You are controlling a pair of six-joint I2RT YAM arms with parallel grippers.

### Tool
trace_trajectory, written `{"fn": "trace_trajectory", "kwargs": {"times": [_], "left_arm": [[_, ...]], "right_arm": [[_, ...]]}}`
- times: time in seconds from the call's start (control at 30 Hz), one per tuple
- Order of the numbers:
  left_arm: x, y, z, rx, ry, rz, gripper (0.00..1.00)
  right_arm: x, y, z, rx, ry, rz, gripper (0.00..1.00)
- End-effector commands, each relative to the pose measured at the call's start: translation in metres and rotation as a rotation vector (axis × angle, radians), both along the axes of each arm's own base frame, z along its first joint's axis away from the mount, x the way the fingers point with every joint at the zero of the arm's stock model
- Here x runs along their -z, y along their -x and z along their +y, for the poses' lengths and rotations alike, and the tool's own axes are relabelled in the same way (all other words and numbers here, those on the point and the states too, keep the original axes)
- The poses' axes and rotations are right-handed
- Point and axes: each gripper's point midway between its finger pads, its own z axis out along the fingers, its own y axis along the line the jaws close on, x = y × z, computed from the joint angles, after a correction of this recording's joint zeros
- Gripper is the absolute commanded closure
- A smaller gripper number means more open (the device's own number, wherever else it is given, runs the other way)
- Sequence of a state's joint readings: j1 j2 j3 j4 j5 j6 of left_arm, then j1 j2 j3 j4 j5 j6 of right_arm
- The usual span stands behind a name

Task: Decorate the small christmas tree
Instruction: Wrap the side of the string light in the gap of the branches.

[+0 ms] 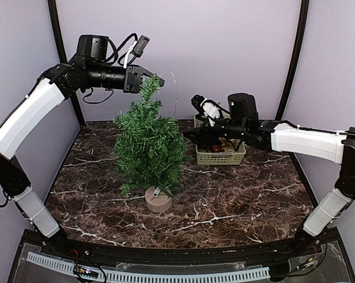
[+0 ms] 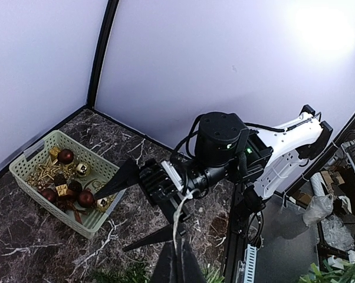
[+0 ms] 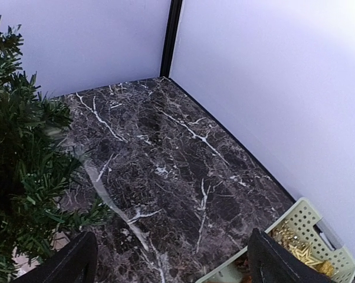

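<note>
Pale lilac walls (image 1: pixel 224 47), black corner posts (image 1: pixel 292 59), dark white-veined marble tabletop (image 1: pixel 236 200).

The small christmas tree (image 3: pixel 18 177) is cut off by the right wrist view's left edge; the basket (image 3: pixel 304 230) runs off its bottom corner; from above, the right arm (image 1: pixel 257 131) hides part of the basket; the pale strand (image 2: pixel 178 215) pinched in the left end effector (image 2: pixel 178 256) is too thin to identify.
</note>
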State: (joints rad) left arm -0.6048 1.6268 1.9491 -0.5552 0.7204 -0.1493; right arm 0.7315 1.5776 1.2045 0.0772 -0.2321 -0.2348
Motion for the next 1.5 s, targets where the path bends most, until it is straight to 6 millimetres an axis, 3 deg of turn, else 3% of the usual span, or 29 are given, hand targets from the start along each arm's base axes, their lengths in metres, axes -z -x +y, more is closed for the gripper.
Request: {"fn": "trace_trajectory", "kwargs": {"times": [0.0,0.1,0.17,0.3,0.33,0.37,0.4,0.5,0.63,0.8,1.1,1.2,1.3,1.47], "left_arm": [[-0.013,0.009,0.001,0.032,0.013,-0.02,1.0],[-0.014,0.011,0.001,0.039,0.013,-0.02,1.0],[-0.014,0.01,0.003,0.031,0.01,-0.024,1.0],[-0.012,0.002,0.008,-0.034,-0.012,-0.038,1.0],[-0.011,-0.003,0.011,-0.072,-0.024,-0.047,1.0],[-0.01,-0.005,0.014,-0.092,-0.03,-0.053,1.0],[-0.01,-0.011,0.018,-0.134,-0.038,-0.062,1.0],[-0.002,-0.024,0.032,-0.223,-0.051,-0.061,1.0],[0.002,-0.038,0.053,-0.323,-0.009,-0.059,1.0],[0.008,-0.025,0.063,-0.307,0.054,-0.076,1.0],[0.012,-0.011,0.07,-0.289,0.097,-0.108,1.0],[0.014,-0.008,0.072,-0.293,0.107,-0.116,1.0],[0.018,-0.005,0.076,-0.299,0.119,-0.121,1.0],[0.02,0.0,0.083,-0.322,0.145,-0.156,1.0]], "right_arm": [[-0.028,-0.016,0.011,0.021,-0.041,-0.159,0.13],[-0.03,-0.021,0.017,0.013,-0.045,-0.173,0.18],[-0.033,-0.024,0.021,0.01,-0.046,-0.184,0.27],[-0.041,-0.024,0.022,0.026,-0.061,-0.173,0.62],[-0.043,-0.024,0.019,0.04,-0.069,-0.163,0.73],[-0.047,-0.024,0.015,0.062,-0.08,-0.152,0.9],[-0.05,-0.023,0.01,0.085,-0.093,-0.141,1.0],[-0.063,-0.014,-0.003,0.112,-0.135,-0.103,1.0],[-0.098,0.005,-0.023,0.145,-0.194,-0.042,1.0],[-0.152,0.038,-0.026,0.07,-0.257,0.085,1.0],[-0.226,0.091,0.007,-0.062,-0.398,0.202,1.0],[-0.249,0.117,0.025,-0.147,-0.439,0.19,1.0],[-0.258,0.141,0.044,-0.217,-0.437,0.177,1.0],[-0.248,0.18,0.075,-0.315,-0.362,0.137,1.0]]}}
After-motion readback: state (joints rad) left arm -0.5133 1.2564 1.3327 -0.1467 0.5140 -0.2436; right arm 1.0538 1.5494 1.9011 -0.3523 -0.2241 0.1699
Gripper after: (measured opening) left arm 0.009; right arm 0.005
